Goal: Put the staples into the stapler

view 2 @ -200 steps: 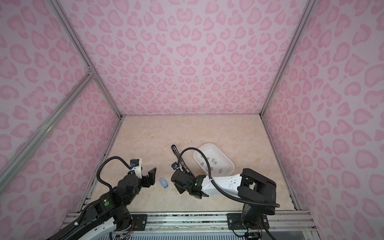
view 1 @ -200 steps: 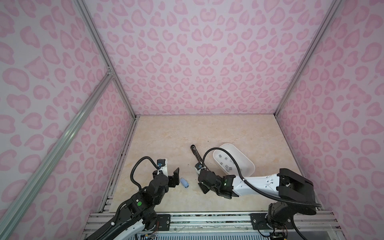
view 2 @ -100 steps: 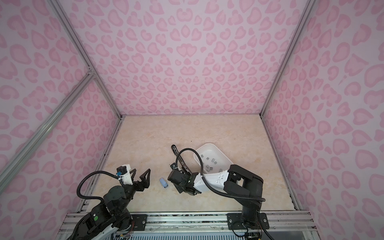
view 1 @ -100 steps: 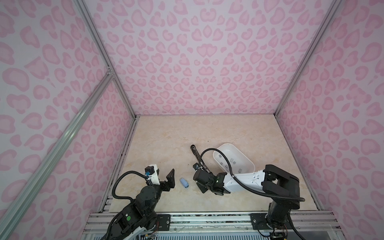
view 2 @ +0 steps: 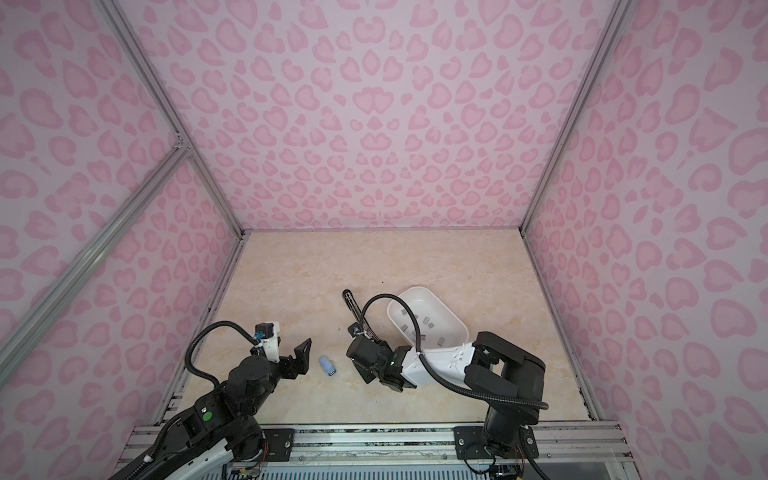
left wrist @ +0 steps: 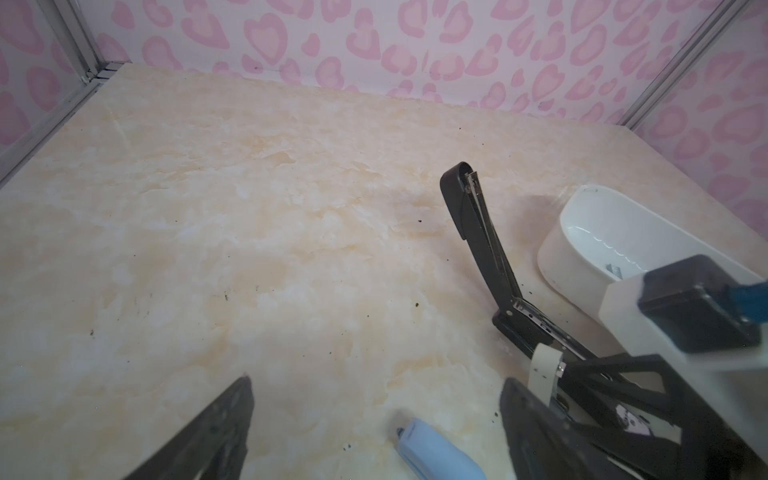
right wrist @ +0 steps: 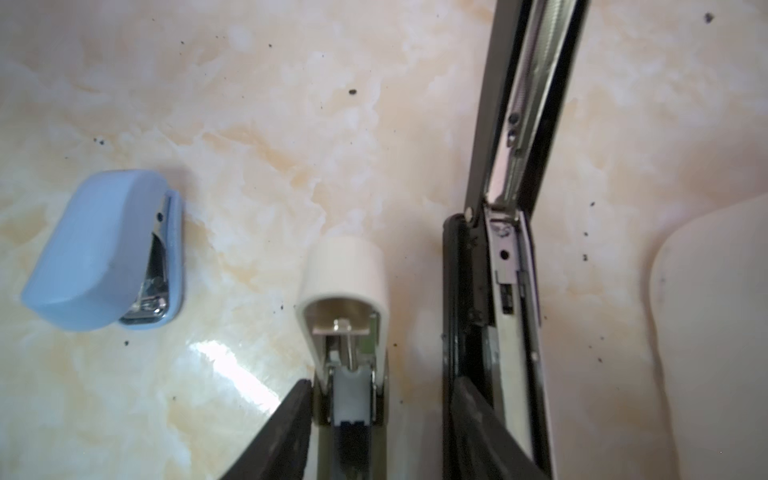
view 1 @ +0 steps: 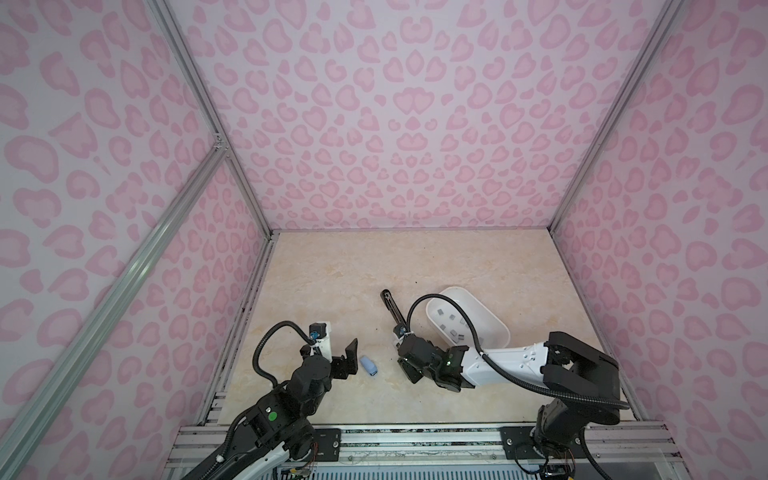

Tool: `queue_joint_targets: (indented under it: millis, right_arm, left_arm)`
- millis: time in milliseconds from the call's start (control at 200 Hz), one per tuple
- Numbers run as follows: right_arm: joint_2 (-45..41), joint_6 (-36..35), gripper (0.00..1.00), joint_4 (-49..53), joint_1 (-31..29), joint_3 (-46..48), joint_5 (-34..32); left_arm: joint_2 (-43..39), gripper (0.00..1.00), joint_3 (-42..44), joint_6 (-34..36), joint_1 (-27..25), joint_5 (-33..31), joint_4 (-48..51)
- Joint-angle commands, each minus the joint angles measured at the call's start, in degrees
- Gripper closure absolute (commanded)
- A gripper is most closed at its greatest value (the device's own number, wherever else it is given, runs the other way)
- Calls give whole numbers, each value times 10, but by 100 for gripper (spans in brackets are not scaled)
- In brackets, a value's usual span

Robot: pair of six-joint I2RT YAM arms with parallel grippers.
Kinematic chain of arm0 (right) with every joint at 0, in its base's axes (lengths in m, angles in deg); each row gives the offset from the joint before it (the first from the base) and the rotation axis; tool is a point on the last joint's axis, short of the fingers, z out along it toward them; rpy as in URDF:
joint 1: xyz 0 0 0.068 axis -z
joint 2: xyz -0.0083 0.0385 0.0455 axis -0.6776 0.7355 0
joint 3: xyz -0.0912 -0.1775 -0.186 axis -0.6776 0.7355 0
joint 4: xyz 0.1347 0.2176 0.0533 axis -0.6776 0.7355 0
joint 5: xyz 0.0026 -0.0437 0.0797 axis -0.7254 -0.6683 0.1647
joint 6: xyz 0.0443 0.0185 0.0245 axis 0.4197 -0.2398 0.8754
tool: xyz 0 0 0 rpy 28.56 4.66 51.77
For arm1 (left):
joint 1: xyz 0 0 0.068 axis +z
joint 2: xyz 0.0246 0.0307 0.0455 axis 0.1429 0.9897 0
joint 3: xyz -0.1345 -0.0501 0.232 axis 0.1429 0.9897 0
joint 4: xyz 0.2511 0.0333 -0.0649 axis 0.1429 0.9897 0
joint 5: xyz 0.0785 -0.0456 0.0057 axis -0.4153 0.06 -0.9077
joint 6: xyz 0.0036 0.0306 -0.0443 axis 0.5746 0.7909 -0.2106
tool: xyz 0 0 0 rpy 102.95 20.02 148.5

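While its fingers stand wide apart and grip nothing, the left pincer (left wrist: pixel 376 384) is held over the near left of the marbled tabletop (view 1: pixel 332 291). A small blue stapler (view 1: pixel 369 366) lies just beyond its tips. To the right of that, in both top views, the right pincer (right wrist: pixel 380 380) reaches in low across the middle. Its jaws are parted rather than clamped. A cream stapler (right wrist: pixel 345 274), cover swung open, sits between the fingers. It lies close against one finger, with a clear gap to the other, which sits at the base of a black stapler (left wrist: pixel 484 249).

That black stapler is opened out, its upper arm swung back and pointing away from the robot. Just beside it on the right stands a white oval tub (view 1: pixel 482 316). The staples (view 1: pixel 452 331), small grey blocks, lie loose on the tub's floor, partly crossed by the right arm's black cable in both top views. Pink heart-patterned walls (view 1: pixel 395 124) close off the far end.
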Motion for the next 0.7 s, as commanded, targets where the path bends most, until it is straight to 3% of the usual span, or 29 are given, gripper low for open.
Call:
queue_joint_targets:
  millis: [0, 165, 375, 695]
  right_arm:
    - [-27, -24, 44, -23, -4, 13, -20]
    - [-62, -63, 43, -78, -36, 36, -21]
    - [-28, -109, 48, -171, -70, 36, 20]
    - [55, -121, 49, -214, -94, 3, 53]
  left_arm:
    - [51, 7, -27, 15, 0, 0, -35]
    - [93, 4, -26, 27, 4, -43, -57]
    - [83, 1, -19, 19, 37, -9, -55]
    - [24, 2, 0, 19, 53, 36, -43]
